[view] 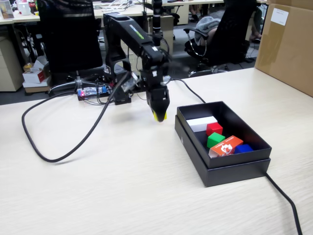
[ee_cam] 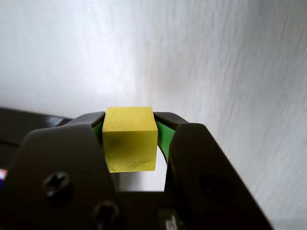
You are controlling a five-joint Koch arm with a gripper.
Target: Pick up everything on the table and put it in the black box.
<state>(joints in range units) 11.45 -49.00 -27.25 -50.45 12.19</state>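
Observation:
My gripper (view: 159, 116) hangs above the table (view: 122, 186), just left of the black box (view: 230, 169), shut on the yellow cube (view: 156, 116). In the wrist view the yellow cube (ee_cam: 129, 139) fills the gap between my gripper's (ee_cam: 130, 125) two dark jaws, pressed against their green pads (ee_cam: 164, 135), with blurred pale tabletop behind it. Inside the box lie the red cube (view: 214, 129) and the green cube (view: 215, 139), the red one behind the green, near its middle.
The box also holds a white block (view: 201, 123), an orange packet (view: 226, 146) and something blue (view: 243, 148). A black cable (view: 63, 142) loops over the table on the left; another cable (view: 286, 200) runs from the box's right corner. A brown carton (view: 288, 44) stands far right.

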